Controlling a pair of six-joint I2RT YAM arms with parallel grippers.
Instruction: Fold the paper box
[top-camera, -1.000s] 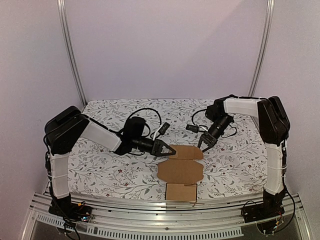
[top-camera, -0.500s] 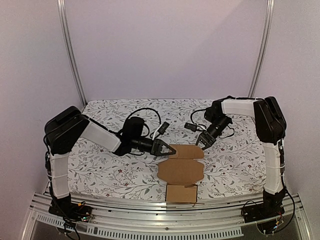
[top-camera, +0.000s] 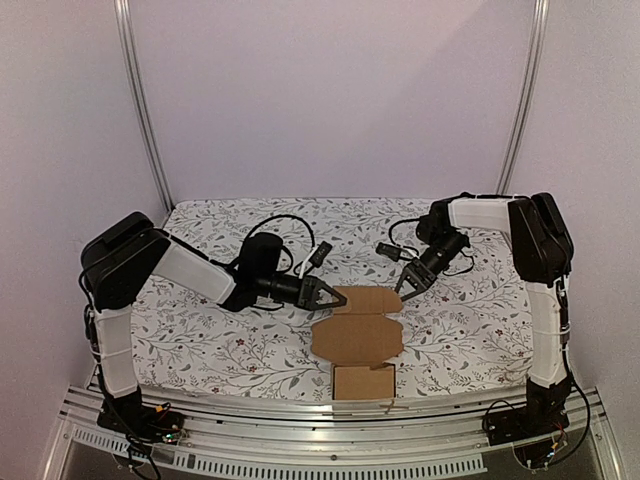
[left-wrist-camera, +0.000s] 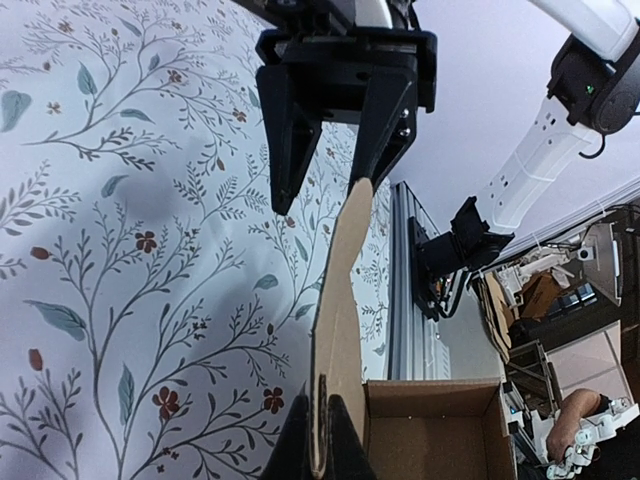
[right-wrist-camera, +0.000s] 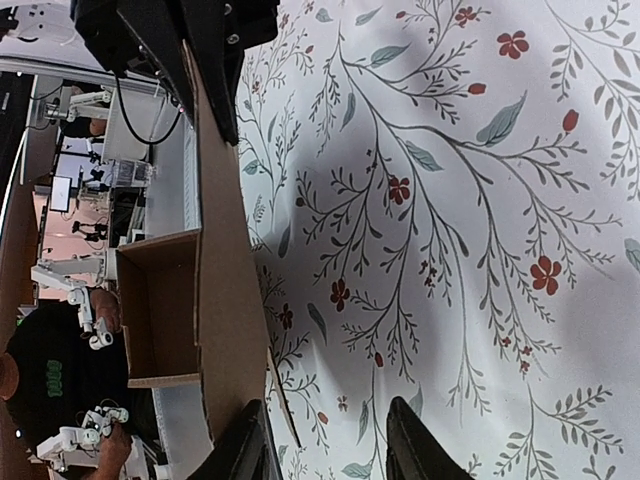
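Far-flap fold in hand — the box (top-camera: 358, 340) is pinched by the left jaws; the right jaws, released, must be closed on that flap.

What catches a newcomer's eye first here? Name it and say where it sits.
The brown paper box lies at the near middle of the floral cloth, its nearest end already folded up into a small open tray. The left tool is shut on the sheet's far left edge, and the right tool stands open at the far right, facing it.
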